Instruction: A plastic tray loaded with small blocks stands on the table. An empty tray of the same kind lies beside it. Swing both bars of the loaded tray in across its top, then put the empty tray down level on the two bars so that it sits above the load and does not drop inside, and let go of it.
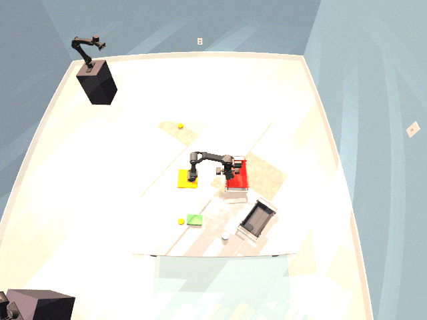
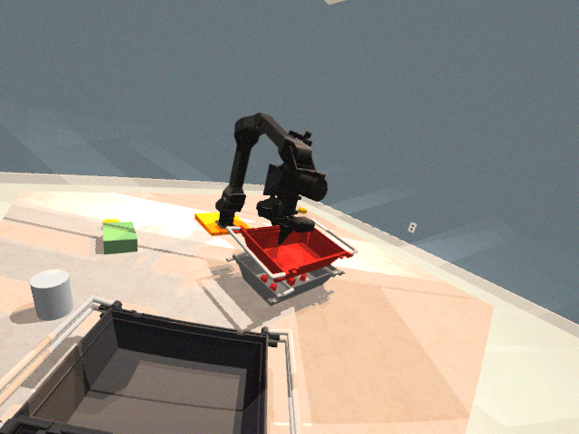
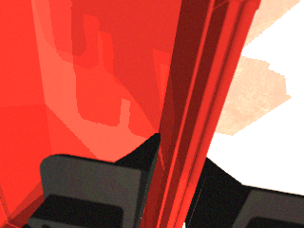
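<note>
My gripper [image 1: 229, 175] [image 2: 285, 230] [image 3: 168, 140] is shut on a long side wall of the empty red tray [image 1: 242, 175] [image 2: 298, 254] [image 3: 95, 47], one finger inside it. The red tray hangs over the grey loaded tray [image 2: 252, 278], roughly aligned with it. In the exterior view a gap shows between them, seemingly smaller at the right corner. The red tray's own bars stand out past its ends. Several small red blocks [image 2: 290, 281] show inside the grey tray. A short piece of pale bar [image 2: 285, 293] shows at its near corner; its bars are otherwise mostly hidden.
A black tray [image 1: 258, 217] [image 2: 191, 322] with bars out stands nearer the exterior camera. A grey cylinder [image 1: 225, 235] [image 2: 52, 297], a green block [image 1: 194, 219] [image 2: 119, 238] and yellow discs [image 1: 180, 126] [image 1: 180, 221] stand away from the red tray. The arm's base is on a yellow plate [image 1: 182, 184].
</note>
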### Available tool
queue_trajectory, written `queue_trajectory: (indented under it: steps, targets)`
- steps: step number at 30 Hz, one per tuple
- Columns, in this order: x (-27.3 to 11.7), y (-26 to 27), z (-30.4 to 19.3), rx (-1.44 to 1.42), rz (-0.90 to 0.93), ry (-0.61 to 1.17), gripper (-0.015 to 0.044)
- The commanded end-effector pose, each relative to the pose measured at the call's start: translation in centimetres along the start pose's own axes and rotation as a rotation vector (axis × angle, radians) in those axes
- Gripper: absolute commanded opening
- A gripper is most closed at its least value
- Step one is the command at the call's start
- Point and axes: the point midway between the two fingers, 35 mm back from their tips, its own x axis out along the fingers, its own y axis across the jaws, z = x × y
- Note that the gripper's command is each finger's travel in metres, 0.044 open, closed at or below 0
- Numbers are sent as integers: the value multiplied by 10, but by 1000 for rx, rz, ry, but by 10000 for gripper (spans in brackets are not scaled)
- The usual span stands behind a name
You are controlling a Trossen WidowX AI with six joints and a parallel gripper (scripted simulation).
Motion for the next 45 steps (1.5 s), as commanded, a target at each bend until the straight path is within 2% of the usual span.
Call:
queue_trajectory:
  steps: [1, 25, 45]
  targets:
    - [4, -5, 0, -3, -23, 1, 0]
    - [0, 0, 0, 0, -1, 0, 0]
    - [12, -7, 0, -3, -23, 0, 0]
